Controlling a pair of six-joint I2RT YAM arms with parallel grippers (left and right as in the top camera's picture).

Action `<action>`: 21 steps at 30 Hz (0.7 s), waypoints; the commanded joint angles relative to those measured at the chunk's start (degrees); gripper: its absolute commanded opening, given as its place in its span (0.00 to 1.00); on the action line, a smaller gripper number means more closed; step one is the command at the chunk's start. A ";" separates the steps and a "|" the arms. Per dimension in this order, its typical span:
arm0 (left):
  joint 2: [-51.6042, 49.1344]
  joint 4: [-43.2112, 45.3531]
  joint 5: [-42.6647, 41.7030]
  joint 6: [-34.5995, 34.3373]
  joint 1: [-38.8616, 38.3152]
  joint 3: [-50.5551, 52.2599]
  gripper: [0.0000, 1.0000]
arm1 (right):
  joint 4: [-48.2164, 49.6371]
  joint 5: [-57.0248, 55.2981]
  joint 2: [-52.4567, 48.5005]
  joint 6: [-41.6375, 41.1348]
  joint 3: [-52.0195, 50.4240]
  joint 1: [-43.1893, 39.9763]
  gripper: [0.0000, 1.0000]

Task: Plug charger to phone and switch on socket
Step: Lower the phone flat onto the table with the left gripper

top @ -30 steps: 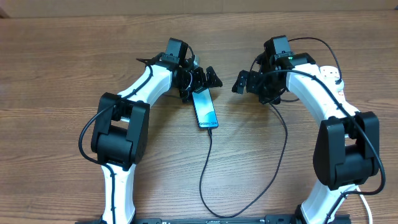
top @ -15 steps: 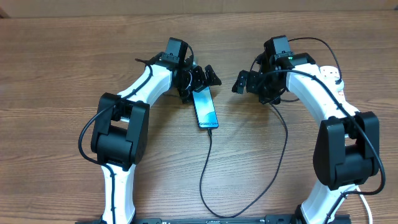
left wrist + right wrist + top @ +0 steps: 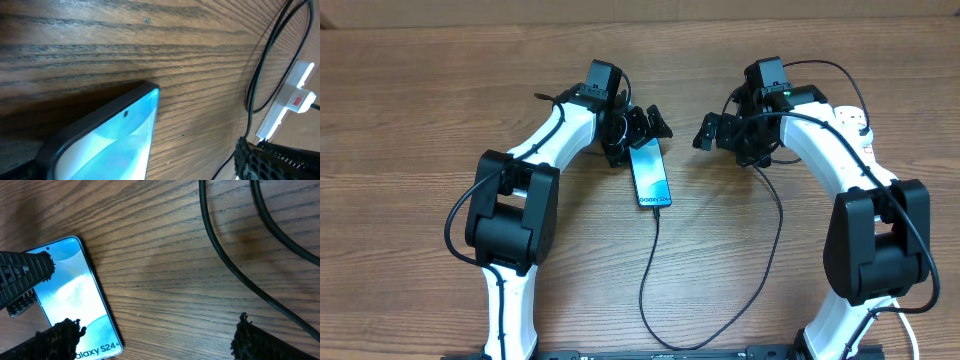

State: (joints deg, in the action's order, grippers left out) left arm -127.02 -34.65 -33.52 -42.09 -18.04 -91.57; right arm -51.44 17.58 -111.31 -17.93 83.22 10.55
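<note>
Wooden table (image 3: 410, 100), lit phone (image 3: 649, 175), charger (image 3: 649, 262) at its near end

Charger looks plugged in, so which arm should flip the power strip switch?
Right, probably: the power strip lies beside the right arm, while the open left gripper sits at the phone, farther away.

Overhead: light bright and even, falling from above. Soft, short shadows hug the robot arms (image 3: 520, 205) on the counter (image 3: 410, 110). Wood grain sharp edge to edge, no glare.

The phone (image 3: 649, 173) screen glows cyan, dimmer than the white of the arms.

Left wrist view: phone too close to the lens, its edges soft. A deep shadow lies on the wood along its dark rim, and the grain beyond is crisp. The socket (image 3: 295, 97) at right is nearly blown out to white.

Right wrist view: grain crisp, tone warm. Pale reflections streak the lit screen.
</note>
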 commanded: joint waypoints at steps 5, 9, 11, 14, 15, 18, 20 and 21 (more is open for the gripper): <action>-3.17 -3.32 10.64 -0.79 0.13 2.54 1.00 | 0.33 -0.42 0.26 0.42 0.37 -0.17 1.00; -3.17 -4.83 12.59 -0.02 0.13 2.54 1.00 | 0.35 -0.39 0.26 0.42 0.37 -0.17 1.00; -3.17 -4.83 12.57 0.31 0.13 2.54 1.00 | 0.35 -0.39 0.26 0.42 0.37 -0.17 1.00; -3.15 -4.90 12.50 1.22 0.22 2.51 1.00 | 0.31 -0.42 0.26 0.42 0.37 -0.17 1.00; -3.10 -5.46 12.50 1.79 0.33 2.36 1.00 | 0.28 -0.42 0.26 0.42 0.37 -0.17 1.00; -2.43 -8.79 13.62 6.10 0.68 0.68 1.00 | 0.28 -0.42 0.26 0.44 0.37 -0.17 1.00; -0.24 -13.84 18.84 9.90 0.76 -2.40 1.00 | 0.55 -0.44 0.26 0.44 0.37 -0.17 1.00; 0.92 -15.80 21.40 11.06 0.74 -3.85 1.00 | 0.66 -0.44 0.26 0.44 0.37 -0.17 1.00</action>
State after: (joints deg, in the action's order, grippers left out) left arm -126.19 -46.44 -24.51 -37.26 -17.98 -94.08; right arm -51.31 17.58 -111.31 -17.93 83.22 10.55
